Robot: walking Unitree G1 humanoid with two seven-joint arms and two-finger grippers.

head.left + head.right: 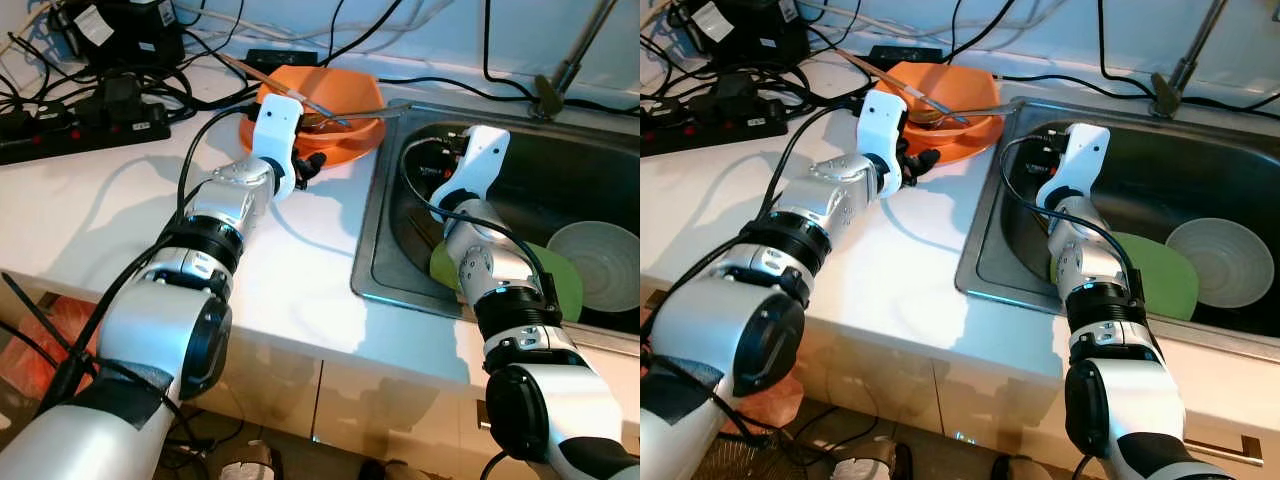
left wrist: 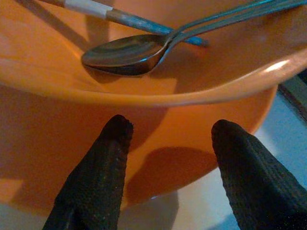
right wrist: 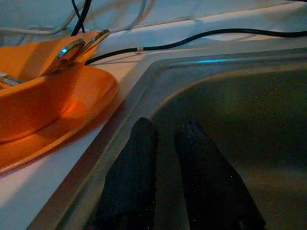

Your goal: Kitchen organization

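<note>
Where the white counter (image 1: 300,250) meets the sink (image 1: 380,250), you have an orange bowl (image 1: 345,95) sitting on an orange plate (image 1: 335,148), close to the sink's left rim. Inside the bowl lie two metal spoons (image 2: 124,52) and a pair of chopsticks (image 2: 100,10); their handles stick out over the bowl's edge, the spoons' toward the sink.

Your left gripper (image 2: 168,139) is right at the near wall of the bowl, its two black fingers (image 2: 103,163) spread apart with the bowl's side between and beyond them; you can't tell from these pictures whether the tips touch it. Nothing is gripped.

Your right gripper (image 3: 165,143) hangs inside the sink near its left wall, fingers almost together with only a thin gap, holding nothing. In its wrist view you see the sink's steel edge and the orange plate just past it on the counter.

Farther right in the basin lie a green plate (image 1: 1160,275) and a white bowl (image 1: 1225,260), the plate overlapping the bowl's left side. At the counter's back left sit black power strips (image 1: 75,125) and tangled cables (image 1: 215,45), and a faucet (image 1: 570,60) rises behind the sink.
</note>
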